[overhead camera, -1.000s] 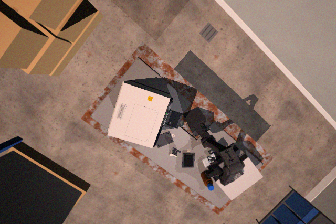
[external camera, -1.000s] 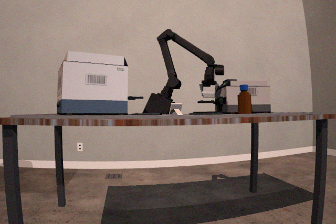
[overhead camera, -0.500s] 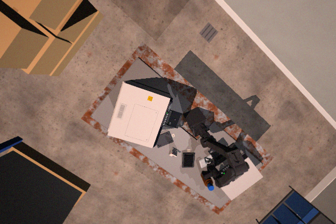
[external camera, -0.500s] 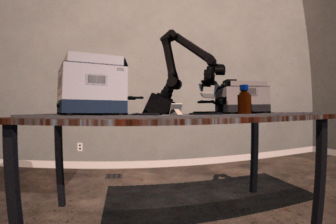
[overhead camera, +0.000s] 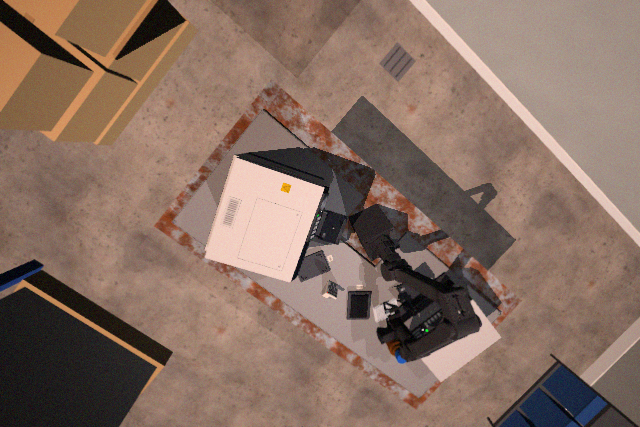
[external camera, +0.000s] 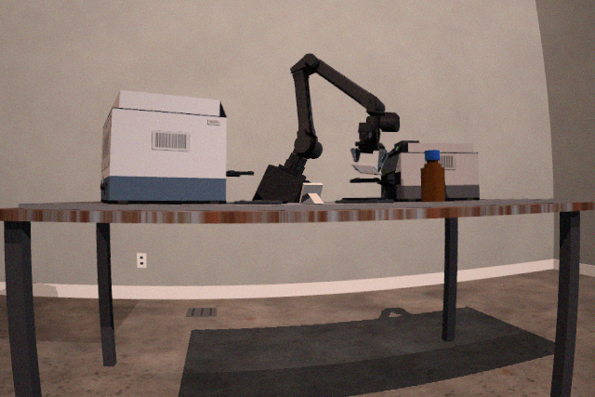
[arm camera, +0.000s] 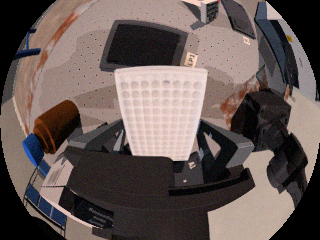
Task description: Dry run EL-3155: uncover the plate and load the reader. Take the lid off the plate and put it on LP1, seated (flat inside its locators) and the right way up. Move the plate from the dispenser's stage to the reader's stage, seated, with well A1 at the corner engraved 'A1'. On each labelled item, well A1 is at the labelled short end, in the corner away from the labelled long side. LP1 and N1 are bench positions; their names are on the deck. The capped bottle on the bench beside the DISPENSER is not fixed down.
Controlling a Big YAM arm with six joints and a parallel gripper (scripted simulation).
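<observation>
My gripper (external camera: 369, 158) (arm camera: 161, 121) is shut on the white plate (external camera: 364, 169) (arm camera: 162, 100), with one finger at each long side. Rows of round wells show on its upper face; whether the lid is on it I cannot tell. The plate is tilted, in the air above the dispenser's dark stage (external camera: 363, 180), and no plate shows on that stage. The LP1 nest (overhead camera: 358, 304) (arm camera: 145, 44) has a dark floor and nothing in it. The reader's stage (overhead camera: 332, 228) (external camera: 239, 173) juts from the reader (overhead camera: 268, 220) (external camera: 167, 157) and holds no plate.
The brown bottle (overhead camera: 393, 348) (external camera: 432, 183) (arm camera: 57, 125) with a blue cap stands upright in front of the dispenser (external camera: 458, 169) (overhead camera: 465, 355). The dark N1 position (overhead camera: 313, 265) (arm camera: 239, 19) and a small white block (overhead camera: 330, 290) (external camera: 312, 188) lie between LP1 and the reader.
</observation>
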